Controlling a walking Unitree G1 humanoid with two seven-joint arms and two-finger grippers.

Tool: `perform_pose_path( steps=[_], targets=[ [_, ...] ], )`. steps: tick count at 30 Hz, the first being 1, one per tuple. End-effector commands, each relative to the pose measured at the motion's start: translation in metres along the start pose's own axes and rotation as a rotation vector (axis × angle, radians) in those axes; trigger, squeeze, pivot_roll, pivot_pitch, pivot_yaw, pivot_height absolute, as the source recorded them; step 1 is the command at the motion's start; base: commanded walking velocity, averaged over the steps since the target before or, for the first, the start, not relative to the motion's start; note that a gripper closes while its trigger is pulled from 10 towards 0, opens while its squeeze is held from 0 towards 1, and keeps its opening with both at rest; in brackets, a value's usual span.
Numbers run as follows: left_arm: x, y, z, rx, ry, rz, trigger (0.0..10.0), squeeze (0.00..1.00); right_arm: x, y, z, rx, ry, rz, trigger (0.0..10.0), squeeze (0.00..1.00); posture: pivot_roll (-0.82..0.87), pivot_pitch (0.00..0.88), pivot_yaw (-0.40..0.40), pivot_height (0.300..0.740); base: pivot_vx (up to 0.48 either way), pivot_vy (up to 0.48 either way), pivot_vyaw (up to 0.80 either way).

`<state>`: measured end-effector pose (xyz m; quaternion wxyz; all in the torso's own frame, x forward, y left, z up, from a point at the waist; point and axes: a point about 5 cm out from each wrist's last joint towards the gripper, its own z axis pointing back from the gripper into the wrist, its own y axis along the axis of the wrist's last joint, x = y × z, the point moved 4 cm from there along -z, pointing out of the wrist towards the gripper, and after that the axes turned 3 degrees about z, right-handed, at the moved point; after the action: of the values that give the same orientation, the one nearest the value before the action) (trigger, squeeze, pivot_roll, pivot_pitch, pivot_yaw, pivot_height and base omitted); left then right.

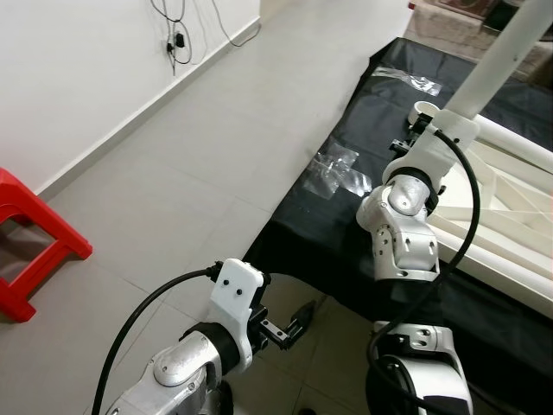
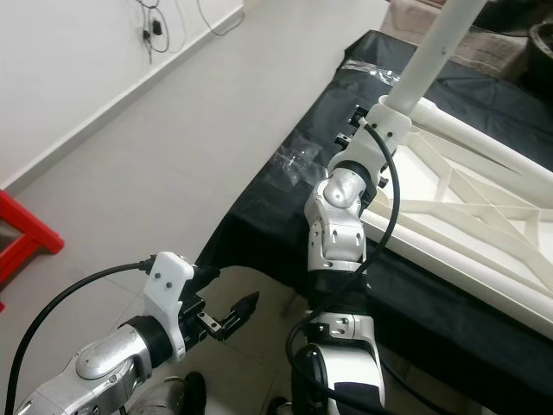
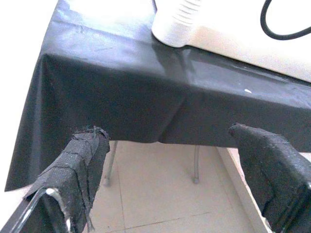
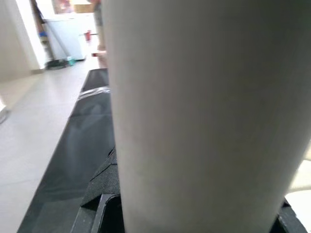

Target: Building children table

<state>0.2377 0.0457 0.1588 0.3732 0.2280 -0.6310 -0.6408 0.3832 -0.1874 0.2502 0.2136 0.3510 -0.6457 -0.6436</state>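
Upturned white tabletop (image 2: 467, 207) lying on the black-covered table (image 1: 346, 216) at right. White table leg (image 1: 505, 60) standing at its near-left corner, clamped in the right gripper (image 1: 422, 130). Left gripper (image 1: 289, 327) low, near, jaws apart over floor.

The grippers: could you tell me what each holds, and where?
The right gripper grips the white table leg near its lower end; the left gripper holds nothing.
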Motion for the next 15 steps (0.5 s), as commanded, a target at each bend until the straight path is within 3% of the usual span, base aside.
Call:
perform_pose_path(
  steps=[1, 7, 13, 15],
  targets=[
    [0.001, -0.004, -0.001, -0.012, -0.009, -0.006, 10.0, 0.0, 0.029, -0.054, 0.003, -0.168, -0.167, 0.17, 10.0, 0.0, 0.19, 0.216, -0.082, 0.74, 0.0, 0.0, 0.0],
    [0.0, -0.005, -0.002, -0.01, -0.011, -0.01, 10.0, 0.0, 0.038, -0.062, 0.023, -0.244, -0.381, 0.173, 10.0, 0.0, 0.18, 0.212, -0.08, 0.74, 0.0, 0.0, 0.0],
    [0.0, -0.006, -0.002, -0.008, -0.014, -0.011, 10.0, 0.0, 0.033, -0.06, 0.027, -0.236, -0.404, 0.093, 10.0, 0.0, 0.18, 0.207, -0.081, 0.74, 0.0, 0.0, 0.0],
    [0.0, -0.006, -0.003, -0.008, -0.015, -0.011, 10.0, 0.0, 0.021, -0.06, 0.028, -0.247, -0.327, 0.043, 10.0, 0.0, 0.18, 0.201, -0.079, 0.74, 0.0, 0.0, 0.0]
  ],
)
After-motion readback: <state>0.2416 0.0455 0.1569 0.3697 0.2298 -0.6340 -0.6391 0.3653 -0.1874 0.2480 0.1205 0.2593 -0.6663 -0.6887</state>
